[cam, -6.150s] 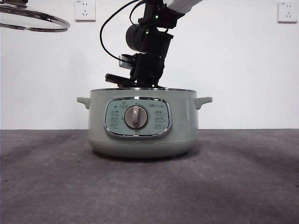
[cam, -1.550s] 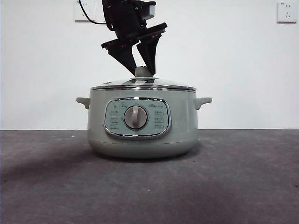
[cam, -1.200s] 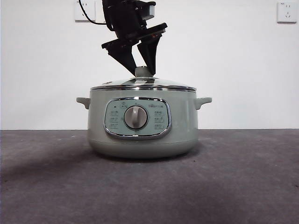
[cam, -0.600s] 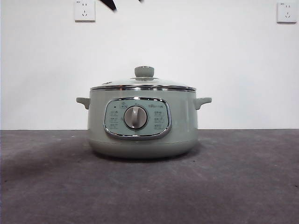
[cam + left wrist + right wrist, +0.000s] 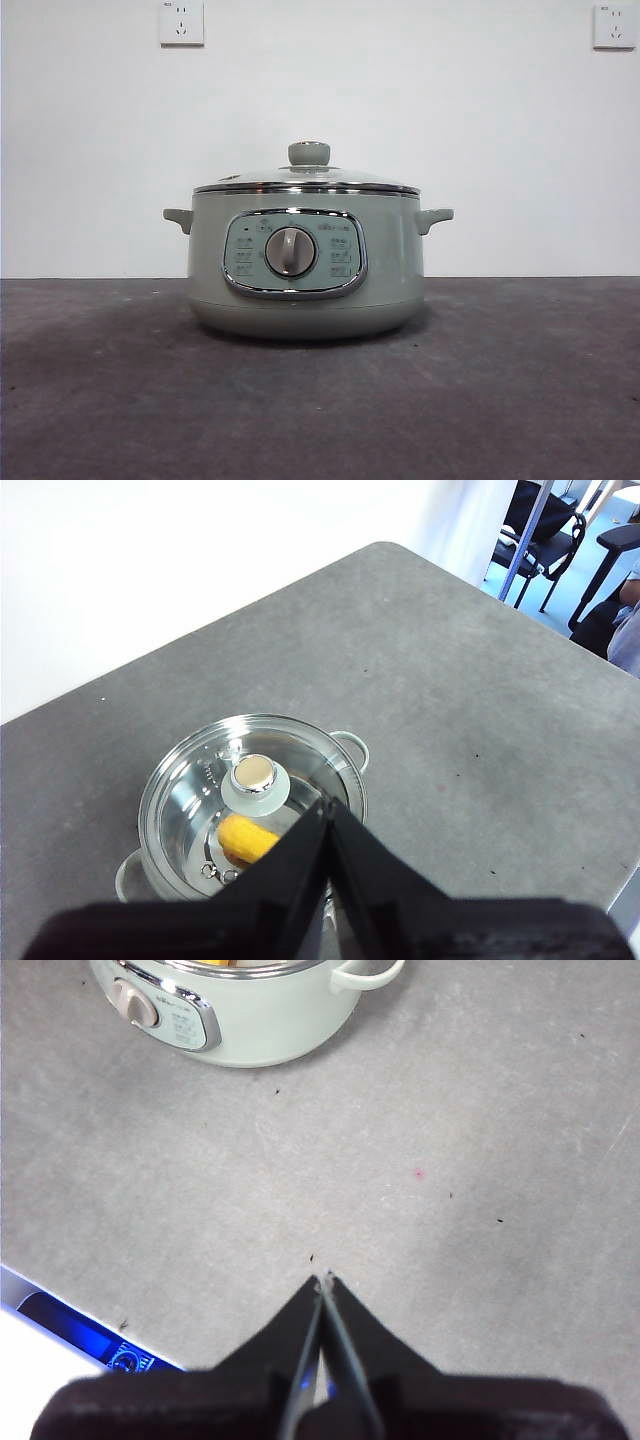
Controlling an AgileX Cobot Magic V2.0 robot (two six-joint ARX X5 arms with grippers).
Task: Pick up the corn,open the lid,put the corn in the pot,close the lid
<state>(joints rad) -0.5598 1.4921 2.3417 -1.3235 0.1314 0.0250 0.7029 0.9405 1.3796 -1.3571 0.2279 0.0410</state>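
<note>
The sage-green pot [image 5: 305, 265] stands in the middle of the table with the glass lid [image 5: 300, 181] seated on its chrome rim, knob [image 5: 309, 153] on top. In the left wrist view the corn [image 5: 243, 837] lies inside the pot, seen through the lid [image 5: 195, 790]. My left gripper [image 5: 328, 806] is shut and empty, high above the pot, apart from the lid's knob [image 5: 254, 776]. My right gripper [image 5: 324, 1282] is shut and empty over bare table, well away from the pot [image 5: 270, 1020]. Neither arm shows in the front view.
Two wall sockets [image 5: 181, 22] [image 5: 613, 25] are on the white wall behind. The table's edge and chairs [image 5: 545, 530] show beyond it in the left wrist view. A blue-lit device [image 5: 70, 1330] sits at the table's edge in the right wrist view.
The gripper that stood open around the lid's knob has risen out of the front view. The lid stays on the pot.
</note>
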